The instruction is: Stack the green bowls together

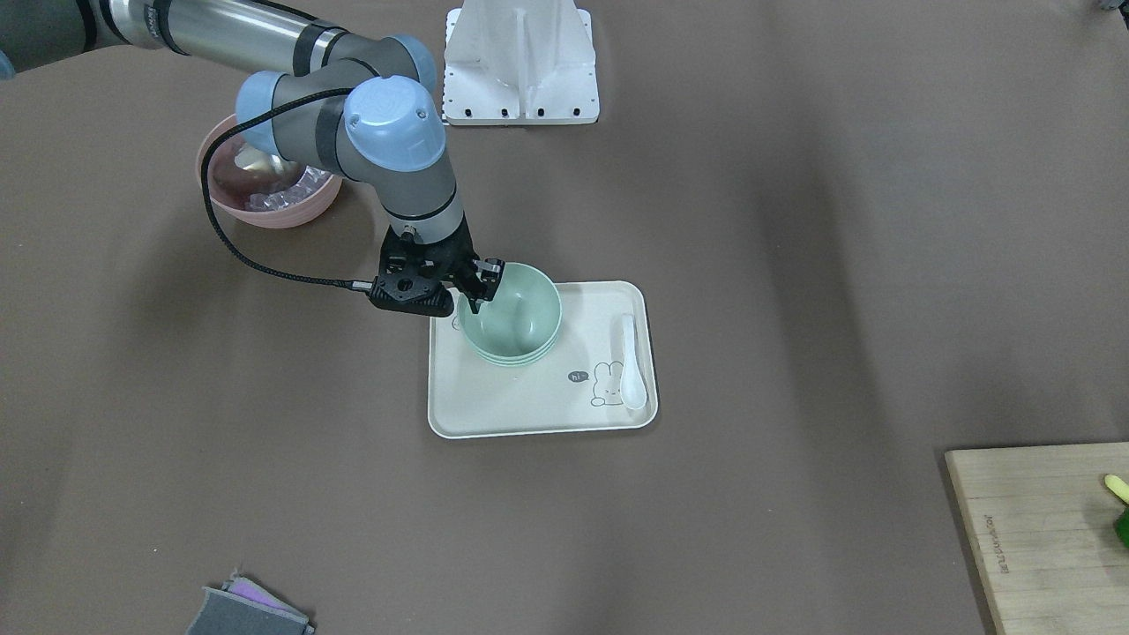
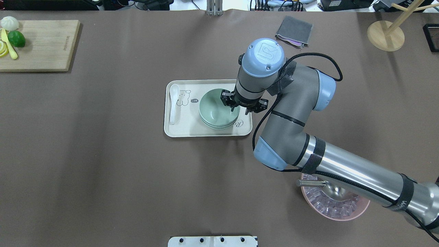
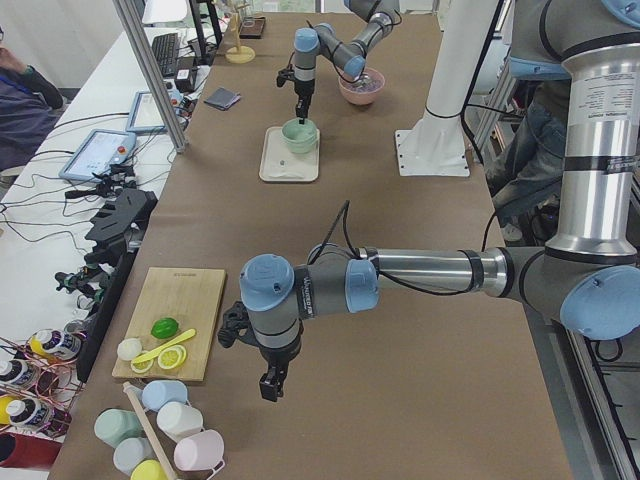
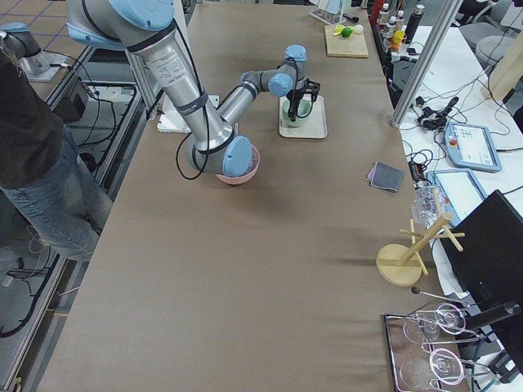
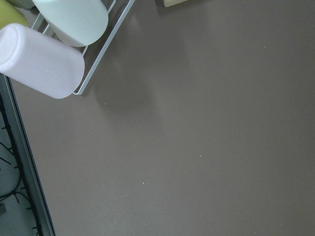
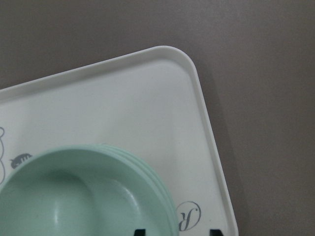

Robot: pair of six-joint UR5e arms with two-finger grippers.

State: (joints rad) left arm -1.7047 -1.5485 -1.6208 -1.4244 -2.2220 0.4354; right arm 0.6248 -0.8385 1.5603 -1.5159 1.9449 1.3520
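Three pale green bowls (image 1: pixel 512 319) sit nested in one stack on the cream tray (image 1: pixel 529 407). The stack also shows in the overhead view (image 2: pixel 215 110) and the right wrist view (image 6: pixel 74 196). My right gripper (image 1: pixel 481 287) hangs over the stack's rim on the right side. Its fingertips (image 6: pixel 140 231) stand apart on either side of the top bowl's rim, so it is open. My left gripper (image 3: pixel 269 385) hovers over bare table near the cutting board, far from the bowls. It shows only in the exterior left view, and it is open.
A white spoon (image 1: pixel 631 366) lies on the tray beside the stack. A pink bowl (image 2: pixel 343 214) with ice and a metal scoop sits under the right arm. A wooden cutting board (image 2: pixel 41 44) with fruit and a grey cloth (image 2: pixel 294 31) lie near the far edge. Cups (image 5: pixel 42 61) lie in a rack.
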